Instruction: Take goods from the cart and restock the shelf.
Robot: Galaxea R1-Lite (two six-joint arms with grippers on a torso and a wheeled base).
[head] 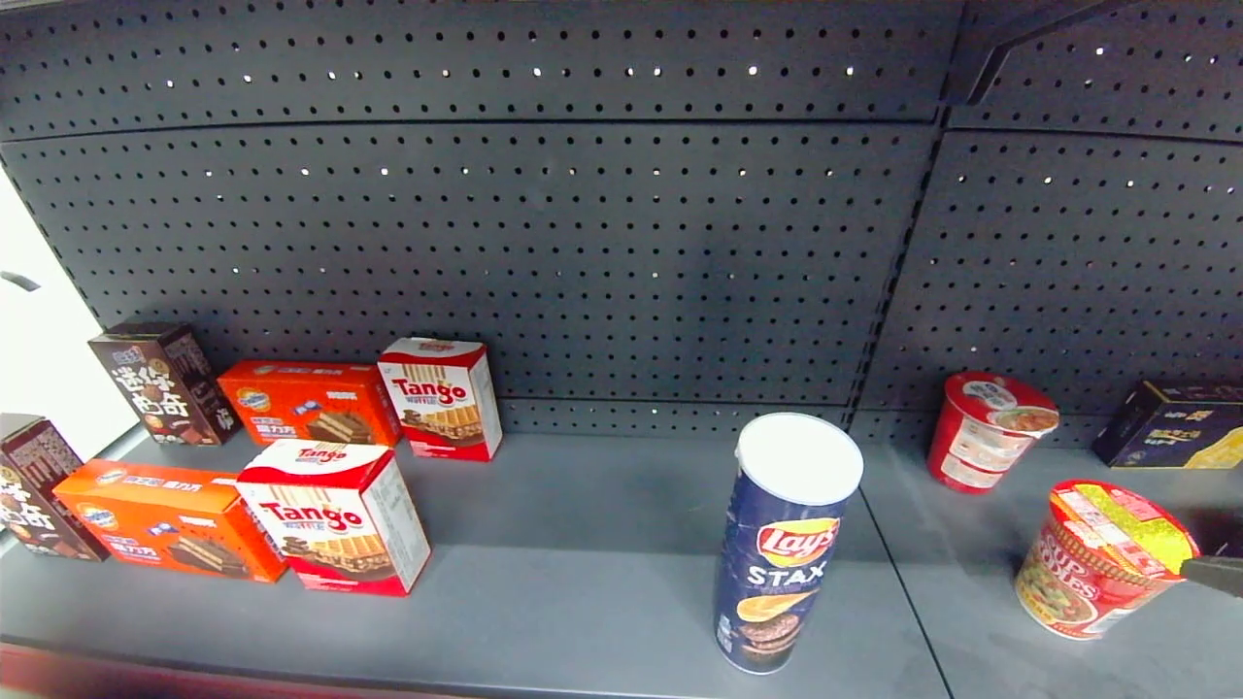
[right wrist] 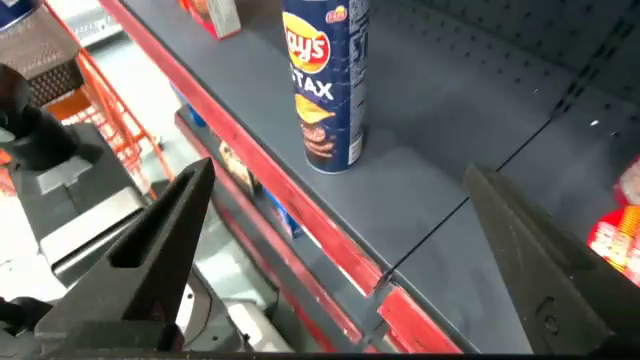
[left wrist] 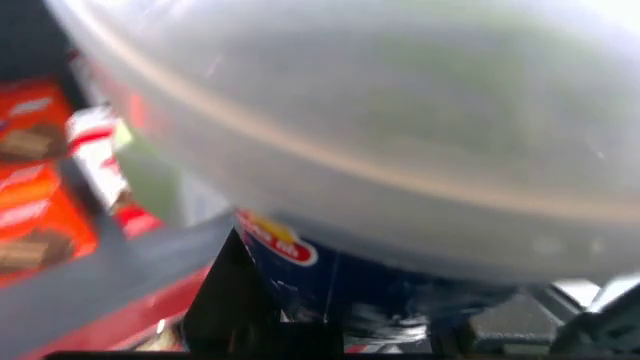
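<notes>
The right gripper (right wrist: 345, 265) hung in front of the shelf (head: 583, 544), over its red front edge. Its fingers were spread wide with nothing between them. The can (head: 787, 544) stood upright on the shelf about halfway along and near the front, white lid up. It was well apart from that gripper, off to its left, with bare grey board between them. A red noodle cup (head: 1102, 558) sat at the front right of the shelf, just beside a dark fingertip at the edge of the head view. Another cup (head: 986, 432) stood farther back against the pegboard.

The left gripper (left wrist: 400, 325) was closed on a second can (left wrist: 330, 275). The blue body ran down between the dark fingers and the pale lid sat very near the wrist camera (how firm the grip was could not be made out). Beyond it were the shelf's edge and some orange boxes (left wrist: 35, 215).

More boxes (head: 330, 515) stood in two rows at the shelf's left end. The orange wire cart (right wrist: 105, 110) stood below and in front of the shelf.
</notes>
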